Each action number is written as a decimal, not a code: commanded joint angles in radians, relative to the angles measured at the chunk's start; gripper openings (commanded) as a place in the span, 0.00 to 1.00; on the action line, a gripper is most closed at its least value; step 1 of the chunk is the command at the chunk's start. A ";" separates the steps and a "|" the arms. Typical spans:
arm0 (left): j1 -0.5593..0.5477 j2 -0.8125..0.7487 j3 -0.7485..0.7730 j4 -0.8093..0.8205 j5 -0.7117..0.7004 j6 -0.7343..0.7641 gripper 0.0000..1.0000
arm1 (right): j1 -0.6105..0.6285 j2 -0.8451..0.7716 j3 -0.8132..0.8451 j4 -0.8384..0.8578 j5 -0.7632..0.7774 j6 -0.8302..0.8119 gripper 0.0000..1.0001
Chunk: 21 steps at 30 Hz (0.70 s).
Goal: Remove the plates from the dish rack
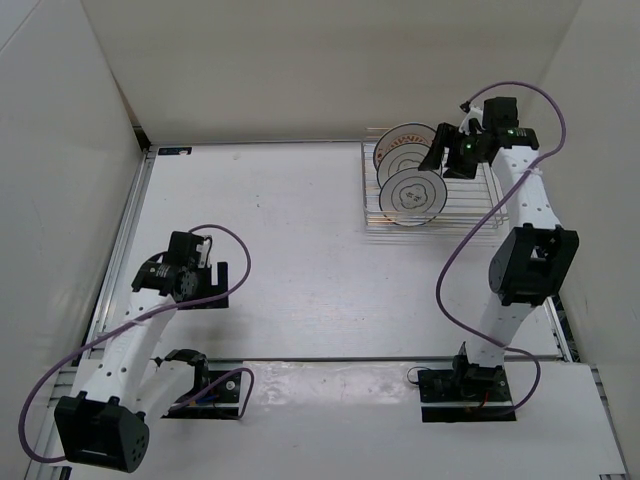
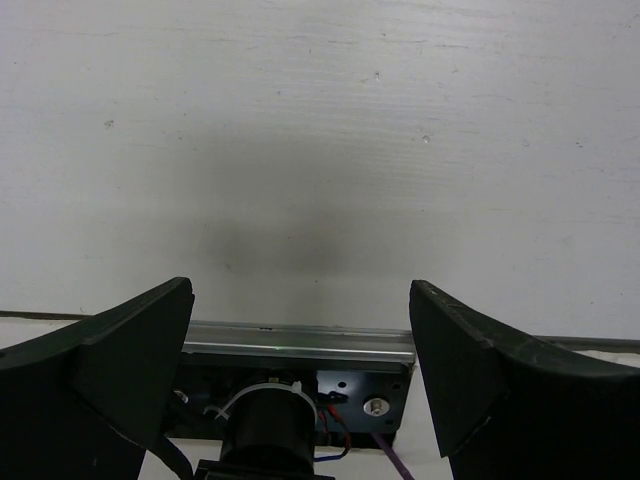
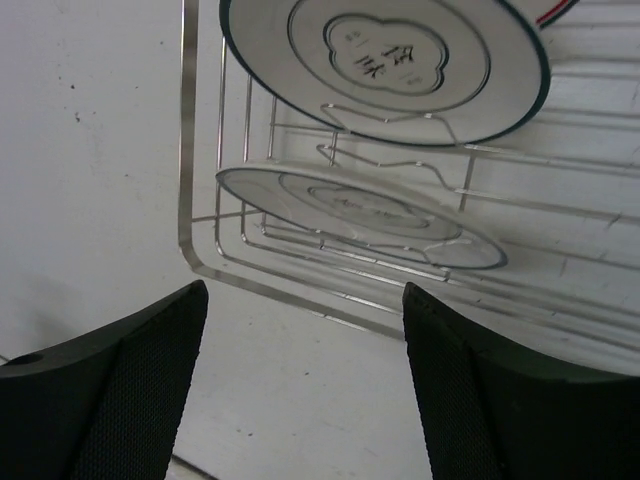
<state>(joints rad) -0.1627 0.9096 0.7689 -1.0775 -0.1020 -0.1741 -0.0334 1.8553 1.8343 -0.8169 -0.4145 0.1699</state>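
**Hidden or hard to read.**
- Top view: the two white plates with grey rings (image 1: 413, 195) stand in front of the orange-rimmed plate (image 1: 403, 148) and cover its lower part.
- Top view: my right hand (image 3: 305, 290) shows only as a dark shape over the upper right of the wires. I cannot tell whether it touches a plate.
- Right wrist view: the upper plate is cut off by the top edge of the frame. The lower plate is seen almost edge-on and its centre mark is faint. From this view I cannot tell which plate is which.
- Both wrist views: my fingers (image 3: 120, 390) run out of the bottom edge.

**Container.** The dish rack (image 1: 470, 200) is thin silver wire. It sits in the upper right of the top view on the white desk (image 1: 280, 220).

**Contents.** Three plates stand upright in the slots in the left part of the dish rack, one behind the other.

**Hands.**
- The right hand is spread with nothing between the fingers. It sits at the upper edge of the dish rack, just beside the plates.
- The left hand (image 2: 300, 290) is spread wide over bare desk. It is at the left centre of the top view, well apart from the dish rack.
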 commanded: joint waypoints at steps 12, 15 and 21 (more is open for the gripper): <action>0.058 0.038 0.047 -0.018 0.134 0.054 1.00 | -0.010 0.096 0.172 -0.048 -0.266 -0.597 0.77; 0.060 0.041 0.059 -0.022 0.250 0.109 1.00 | -0.005 0.111 0.207 -0.088 -0.247 -0.711 0.77; 0.057 0.040 0.047 -0.030 0.307 0.130 1.00 | 0.015 0.228 0.330 -0.096 -0.254 -0.793 0.71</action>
<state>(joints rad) -0.1074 0.9577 0.7921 -1.1015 0.1280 -0.0837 -0.0296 2.0411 2.1017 -0.8936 -0.6392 -0.5220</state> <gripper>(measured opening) 0.997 0.717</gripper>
